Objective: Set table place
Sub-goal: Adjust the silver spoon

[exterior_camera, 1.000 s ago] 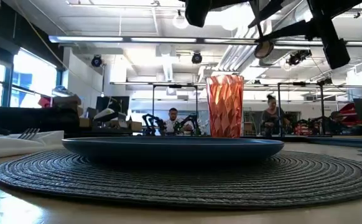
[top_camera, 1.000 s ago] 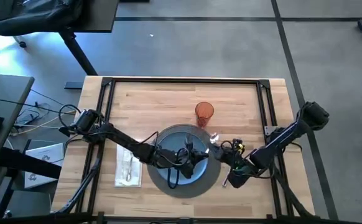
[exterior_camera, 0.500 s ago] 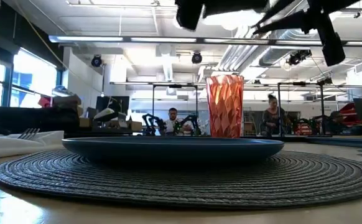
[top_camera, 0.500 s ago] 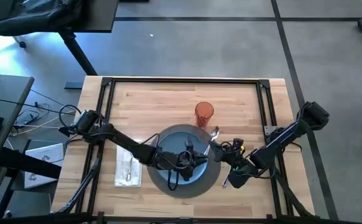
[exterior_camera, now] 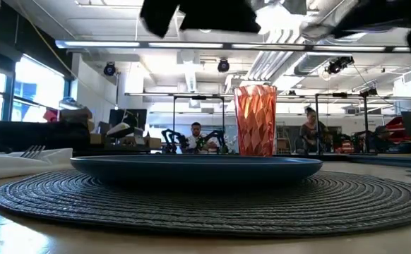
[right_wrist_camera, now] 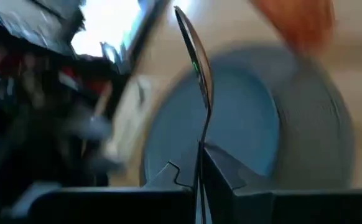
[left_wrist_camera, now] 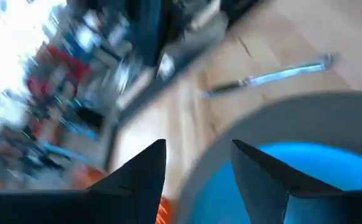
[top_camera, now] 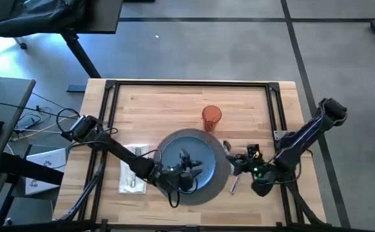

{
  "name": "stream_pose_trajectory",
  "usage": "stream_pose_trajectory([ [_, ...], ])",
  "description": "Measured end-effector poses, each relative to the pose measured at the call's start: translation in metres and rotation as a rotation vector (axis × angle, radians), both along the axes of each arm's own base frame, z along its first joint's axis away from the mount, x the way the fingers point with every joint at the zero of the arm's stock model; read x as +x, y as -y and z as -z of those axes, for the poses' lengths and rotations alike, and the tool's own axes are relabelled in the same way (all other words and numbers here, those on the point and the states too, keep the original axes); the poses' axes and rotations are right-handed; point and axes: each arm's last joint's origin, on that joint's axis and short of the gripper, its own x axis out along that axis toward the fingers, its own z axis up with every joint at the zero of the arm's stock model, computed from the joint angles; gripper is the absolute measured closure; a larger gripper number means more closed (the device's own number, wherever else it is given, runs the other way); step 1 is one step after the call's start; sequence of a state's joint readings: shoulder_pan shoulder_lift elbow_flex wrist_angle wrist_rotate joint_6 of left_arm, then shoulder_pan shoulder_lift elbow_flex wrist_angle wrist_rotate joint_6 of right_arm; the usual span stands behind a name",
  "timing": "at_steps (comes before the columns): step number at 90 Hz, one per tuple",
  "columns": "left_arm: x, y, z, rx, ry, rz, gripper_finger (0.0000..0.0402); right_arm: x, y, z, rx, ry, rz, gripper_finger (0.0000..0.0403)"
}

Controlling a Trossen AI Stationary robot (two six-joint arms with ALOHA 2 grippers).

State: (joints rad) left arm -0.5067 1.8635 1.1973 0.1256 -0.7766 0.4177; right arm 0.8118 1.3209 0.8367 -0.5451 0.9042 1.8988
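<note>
- Since the earlier frames the left pincer (top_camera: 191, 169) has drawn back toward the near edge of the blue plate (top_camera: 189, 167), and the right pincer (top_camera: 238, 164) has shifted outward, off the placemat's right rim, carrying a spoon (right_wrist_camera: 196, 59) with it.
- The placemat (top_camera: 222, 169) – round, dark grey, woven – lies near the front middle of the counter (top_camera: 168, 106), with the plate centred on it.
- The orange cup (top_camera: 211, 118) stands just beyond the mat's far edge; a knife (top_camera: 233, 183) lies on the wood just right of the mat, and a white napkin with a fork (top_camera: 132, 174) lies to its left.
- The right pincer is clamped on the spoon's handle, bowl pointing away from the wrist.
- The left pincer stands open over the plate and holds nothing.
- The step in hand looks like laying the spoon beside the knife. To do it well, the right arm should lower the spoon flat – parallel to the knife, on its outer side and clear of the mat – and let go only once it rests on the wood.
- The left arm should stay clear of the cup.
</note>
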Motion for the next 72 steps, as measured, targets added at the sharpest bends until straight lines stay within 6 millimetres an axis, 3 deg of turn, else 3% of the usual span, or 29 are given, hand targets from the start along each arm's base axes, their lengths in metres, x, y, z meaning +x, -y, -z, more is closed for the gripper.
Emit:
stream_pose_trajectory([
  [15, -0.006, -0.007, 0.016, -0.146, -0.084, -0.052, 0.0243, -0.023, -0.01, 0.019, 0.17, -0.264, -0.031, 0.0402],
  [28, -0.011, -0.009, 0.027, -0.212, -0.097, -0.063, 0.0243, -0.04, -0.013, 0.039, 0.179, -0.554, 0.004, 0.0402],
  [55, -0.011, -0.008, 0.027, -0.225, -0.103, -0.048, 0.0244, -0.036, -0.014, 0.072, 0.157, -0.872, 0.079, 0.0403],
  [72, -0.011, -0.01, 0.028, -0.212, -0.11, -0.042, 0.0244, -0.029, -0.007, 0.078, 0.135, -0.903, 0.114, 0.0403],
])
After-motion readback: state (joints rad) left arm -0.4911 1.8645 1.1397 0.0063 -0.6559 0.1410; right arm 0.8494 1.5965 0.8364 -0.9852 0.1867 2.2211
